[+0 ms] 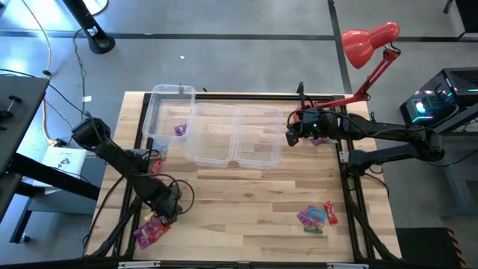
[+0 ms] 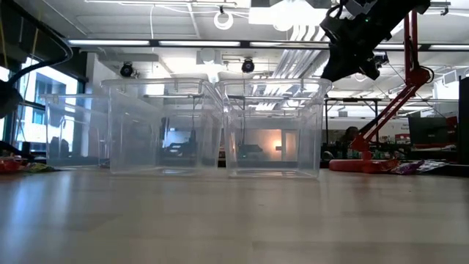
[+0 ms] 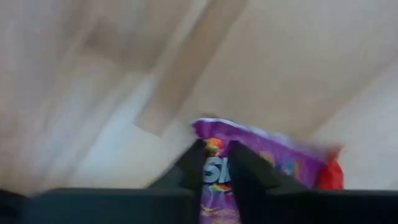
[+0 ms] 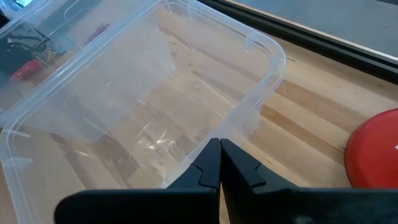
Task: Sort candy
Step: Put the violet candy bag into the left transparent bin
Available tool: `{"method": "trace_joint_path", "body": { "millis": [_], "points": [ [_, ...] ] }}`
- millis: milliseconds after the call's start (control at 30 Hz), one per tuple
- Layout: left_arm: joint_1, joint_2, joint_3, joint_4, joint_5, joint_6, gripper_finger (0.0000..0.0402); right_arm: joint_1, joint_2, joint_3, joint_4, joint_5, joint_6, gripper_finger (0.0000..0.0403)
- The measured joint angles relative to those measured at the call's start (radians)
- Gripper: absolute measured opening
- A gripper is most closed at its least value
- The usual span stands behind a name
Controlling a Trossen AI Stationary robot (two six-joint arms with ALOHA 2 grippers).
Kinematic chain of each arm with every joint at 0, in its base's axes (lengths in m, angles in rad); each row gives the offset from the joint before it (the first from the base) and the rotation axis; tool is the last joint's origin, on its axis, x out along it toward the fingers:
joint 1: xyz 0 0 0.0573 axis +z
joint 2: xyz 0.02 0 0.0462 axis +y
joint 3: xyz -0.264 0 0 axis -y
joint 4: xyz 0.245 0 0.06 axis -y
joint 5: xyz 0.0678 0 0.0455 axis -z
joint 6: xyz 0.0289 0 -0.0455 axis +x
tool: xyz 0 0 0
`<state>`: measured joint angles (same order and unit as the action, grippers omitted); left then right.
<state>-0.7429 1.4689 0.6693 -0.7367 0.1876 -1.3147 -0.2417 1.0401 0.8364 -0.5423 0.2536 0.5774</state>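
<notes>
Magenta packet (image 3: 261,162) at the high view's lower left sits pinched between the left gripper (image 1: 168,211) fingers; lift straight off the surface. Right gripper (image 1: 293,136), fingers together, hovers just to the right of the right bin (image 1: 258,138).

Only the letters "SK" read on the purple candy packet (image 3: 249,168).

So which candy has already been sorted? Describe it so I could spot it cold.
Start from the three clear bins lined up at the table's far edge. In the high view, take the leftmost bin, nearest the left arm. The single purple packet lying inside it is the one: every other candy is still outside the bins.
</notes>
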Motion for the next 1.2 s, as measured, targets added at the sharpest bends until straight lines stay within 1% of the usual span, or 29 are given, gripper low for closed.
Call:
{"method": "trace_joint_path", "body": {
  "millis": [33, 133, 233, 433, 533, 567, 667, 733, 800, 867, 933, 1033, 1133, 1200],
  "points": [
    [0.0, -0.018, -0.003, -0.007, -0.025, 0.002, 0.0017, 0.0, 0.0, 0.0, 0.0, 0.001, 0.0, 0.0],
    [0.018, -0.093, -0.004, -0.069, -0.129, -0.032, 0.0011, 0.0, 0.0, 0.0, 0.0, 0.001, 0.001, 0.0],
    [0.047, -0.189, 0.022, -0.157, -0.222, -0.043, 0.0001, 0.0, 0.0, 0.0, 0.0, 0.001, 0.006, 0.0],
    [0.115, -0.385, 0.118, -0.282, -0.447, -0.012, 0.0, 0.0, 0.0, 0.0, 0.0, 0.002, 0.009, 0.0],
    [0.156, -0.445, 0.178, -0.318, -0.528, 0.024, 0.0, 0.0, 0.0, 0.0, 0.0, 0.003, 0.01, 0.0],
    [0.171, -0.46, 0.19, -0.321, -0.536, 0.044, 0.0, 0.0, 0.0, 0.0, 0.0, 0.003, 0.018, 0.0],
    [0.211, -0.48, 0.194, -0.313, -0.496, 0.11, 0.0001, 0.0, 0.0, 0.0, 0.0, 0.009, 0.027, 0.0],
    [0.217, -0.475, 0.168, -0.312, -0.446, 0.13, 0.0006, 0.0, 0.0, 0.0, 0.0, 0.009, 0.027, 0.0],
    [0.216, -0.458, 0.133, -0.3, -0.381, 0.118, 0.0018, 0.0, 0.0, 0.0, 0.0, 0.009, 0.028, 0.0],
    [0.208, -0.439, 0.089, -0.237, -0.298, 0.084, 0.0036, 0.0, 0.0, 0.0, 0.0, 0.009, 0.027, 0.0],
    [0.183, -0.414, 0.054, -0.15, -0.255, 0.032, 0.0059, 0.0, 0.0, 0.0, -0.002, 0.009, 0.028, 0.0],
    [0.136, -0.364, 0.028, -0.051, -0.229, -0.051, 0.0097, 0.0, 0.0, 0.0, -0.014, 0.009, 0.027, 0.0],
    [0.081, -0.3, 0.029, -0.014, -0.205, -0.093, 0.0131, 0.0, 0.0, 0.0, -0.025, 0.009, 0.027, 0.0],
    [0.038, -0.262, 0.03, -0.018, -0.184, -0.11, 0.0151, 0.0, 0.0, 0.0, -0.027, 0.009, 0.026, 0.0]
  ]
}}
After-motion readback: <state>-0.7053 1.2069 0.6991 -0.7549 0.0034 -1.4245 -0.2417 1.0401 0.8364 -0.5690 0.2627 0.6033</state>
